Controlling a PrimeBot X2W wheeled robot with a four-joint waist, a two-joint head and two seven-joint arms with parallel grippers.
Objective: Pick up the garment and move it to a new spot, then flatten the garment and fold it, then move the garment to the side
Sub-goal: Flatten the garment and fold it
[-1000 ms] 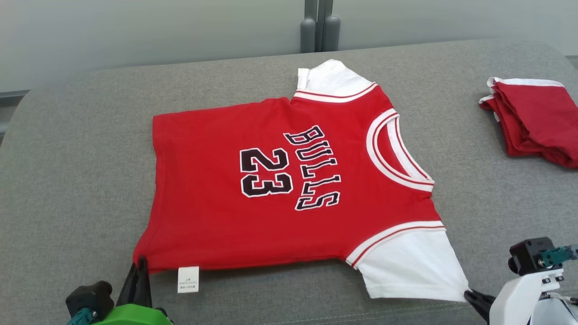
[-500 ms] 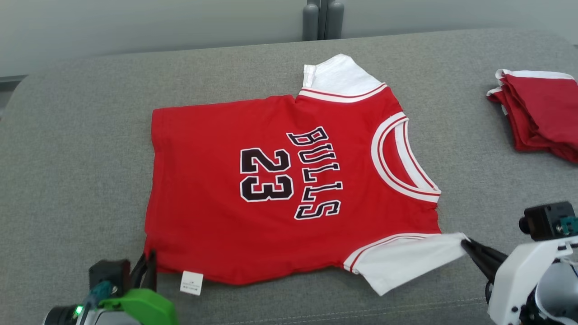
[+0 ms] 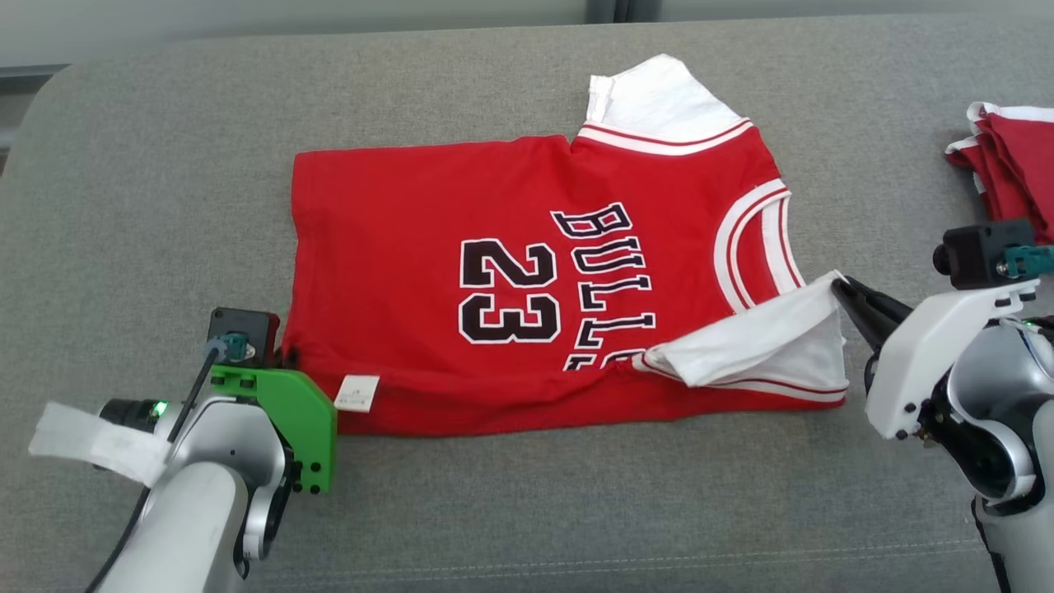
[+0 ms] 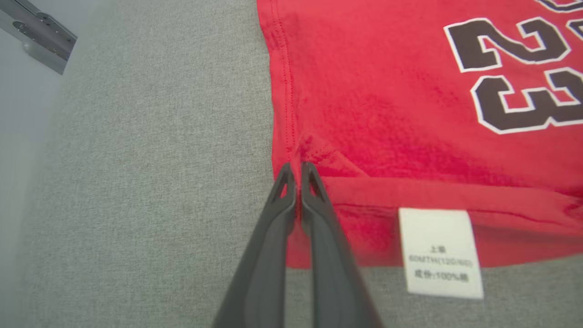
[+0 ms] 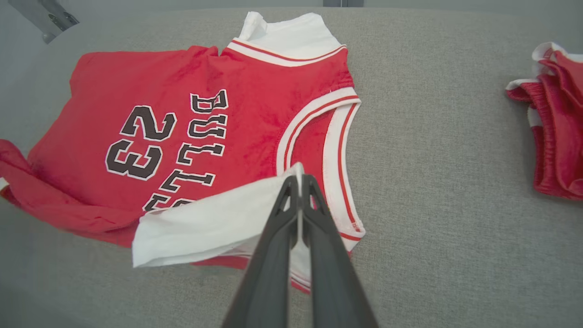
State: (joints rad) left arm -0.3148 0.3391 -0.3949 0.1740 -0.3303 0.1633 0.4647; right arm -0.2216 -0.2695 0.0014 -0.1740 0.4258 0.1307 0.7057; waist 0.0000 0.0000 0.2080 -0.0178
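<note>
While the red garment (image 3: 494, 214) lies spread, print up, in the middle of the grey cloth-covered tabletop (image 3: 148, 206), the moving and flattening look done and the folding looks only just begun. The left tool (image 4: 296, 171) is pinched tight on the hem corner towards the tabletop's near-left corner. The right tool (image 5: 299, 180) is clamped on the tip of the near white sleeve (image 3: 757, 342). That sleeve is lifted and turned over onto the red chest, hiding the end of the lettering. The near strip of the body looks rolled over as well, with the care label (image 3: 357, 392) showing at the crease. The far sleeve (image 3: 659, 103) lies unfolded towards the far edge. As I judge it, what is left is to lay this first fold down, fold the far side and the length, then carry the bundle aside, perhaps towards the folded red clothes (image 3: 1017, 156) at the right edge
</note>
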